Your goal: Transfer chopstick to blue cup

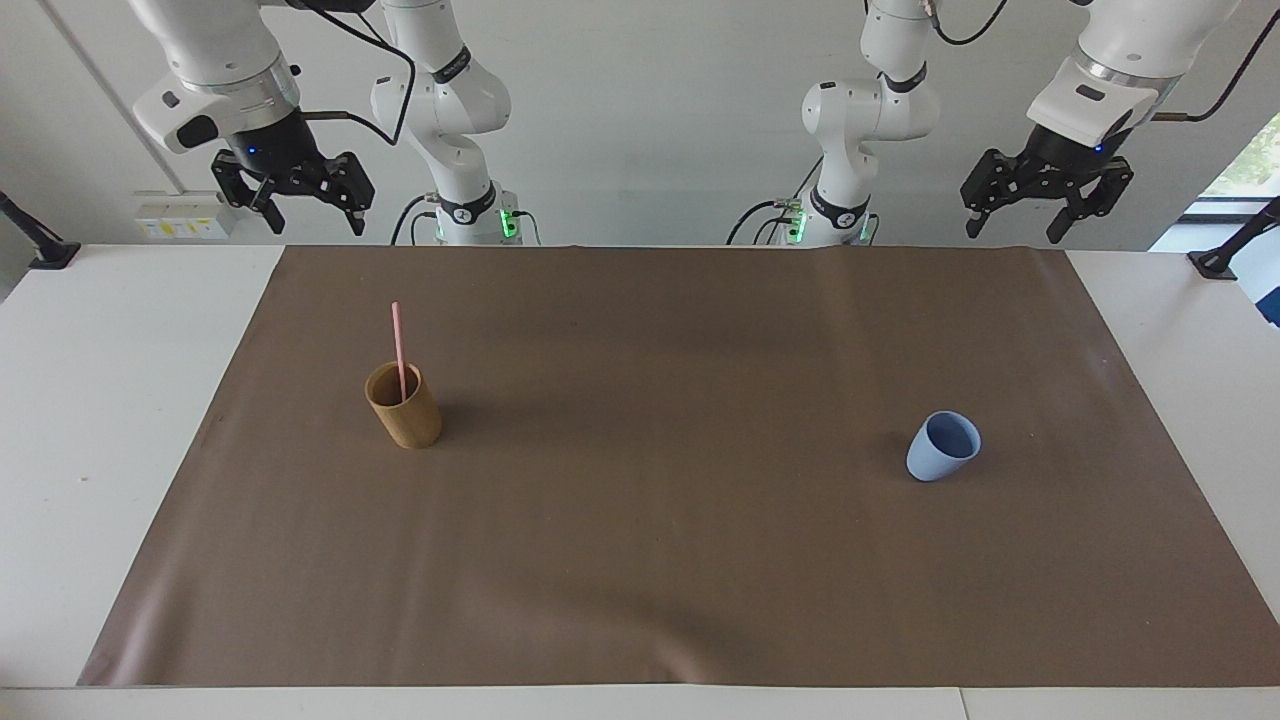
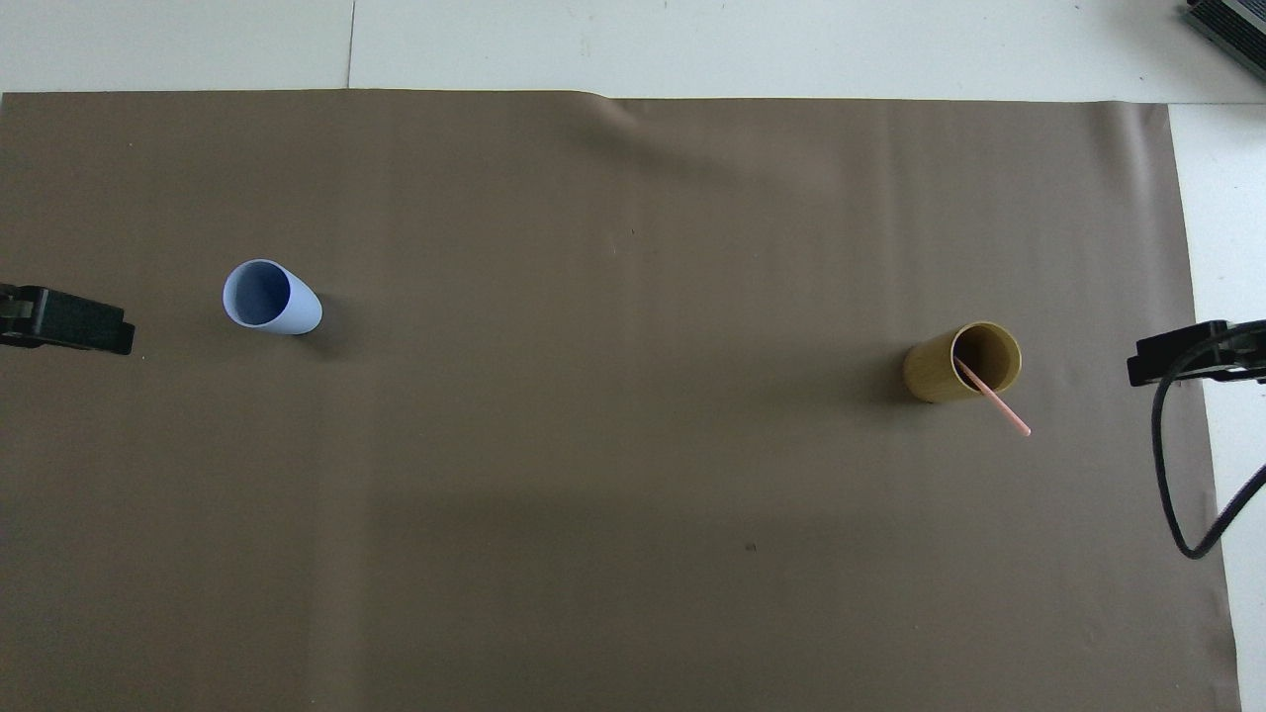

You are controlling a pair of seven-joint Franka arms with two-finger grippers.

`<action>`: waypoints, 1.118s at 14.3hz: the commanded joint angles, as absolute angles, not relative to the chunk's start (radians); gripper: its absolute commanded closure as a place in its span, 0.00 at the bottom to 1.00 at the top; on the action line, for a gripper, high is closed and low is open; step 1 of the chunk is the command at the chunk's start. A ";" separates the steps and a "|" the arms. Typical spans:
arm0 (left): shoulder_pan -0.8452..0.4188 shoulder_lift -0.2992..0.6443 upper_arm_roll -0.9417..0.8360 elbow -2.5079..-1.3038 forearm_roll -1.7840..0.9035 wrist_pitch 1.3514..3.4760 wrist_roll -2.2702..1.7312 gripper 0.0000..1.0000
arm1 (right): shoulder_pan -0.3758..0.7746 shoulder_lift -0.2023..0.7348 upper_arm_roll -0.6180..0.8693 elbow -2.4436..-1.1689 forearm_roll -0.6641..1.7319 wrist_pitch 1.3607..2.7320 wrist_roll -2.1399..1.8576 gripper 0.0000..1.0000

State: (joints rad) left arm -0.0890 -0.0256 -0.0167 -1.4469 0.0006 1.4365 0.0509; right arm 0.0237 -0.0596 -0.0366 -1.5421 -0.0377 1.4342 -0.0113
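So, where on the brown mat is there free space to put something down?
The wide stretch of brown mat between the bamboo cup, which holds the chopstick, and the blue cup is bare. So are the strips nearer to and farther from the robots. Nowhere is crowded; both pincers hang raised at the mat's ends.

I see both arms waiting, raised above the brown mat (image 1: pixel 640 560), which serves as landmark. My left gripper (image 1: pixel 1047 218) hangs high over the middle of the mat's edge at the left arm's end, fingers spread apart and pointing down, holding nothing. My right gripper (image 1: pixel 298 205) hangs likewise over the middle of the mat's edge at the right arm's end, fingers apart, empty. From overhead only each gripper's tip shows, at the mat's side edges.
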 commanded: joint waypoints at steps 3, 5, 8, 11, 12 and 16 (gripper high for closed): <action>-0.075 -0.057 -0.021 -1.480 0.017 1.431 0.064 0.00 | 0.011 -0.081 -0.032 -1.568 -0.021 1.434 -0.025 0.00; -0.071 -0.057 -0.021 -1.479 0.017 1.428 0.057 0.00 | 0.011 -0.081 -0.032 -1.568 -0.021 1.434 -0.025 0.00; -0.074 -0.057 -0.021 -1.479 0.017 1.417 0.055 0.00 | 0.009 -0.081 -0.032 -1.568 -0.021 1.434 -0.021 0.00; -0.074 -0.057 -0.021 -1.480 0.015 1.419 0.058 0.00 | 0.009 -0.081 -0.032 -1.568 -0.020 1.434 -0.023 0.00; -0.074 -0.057 -0.021 -1.482 0.015 1.419 0.058 0.00 | 0.009 -0.081 -0.032 -1.568 -0.020 1.434 -0.023 0.00; -0.074 -0.058 -0.021 -1.482 0.015 1.419 0.063 0.00 | 0.008 -0.080 -0.032 -1.566 -0.018 1.439 -0.017 0.00</action>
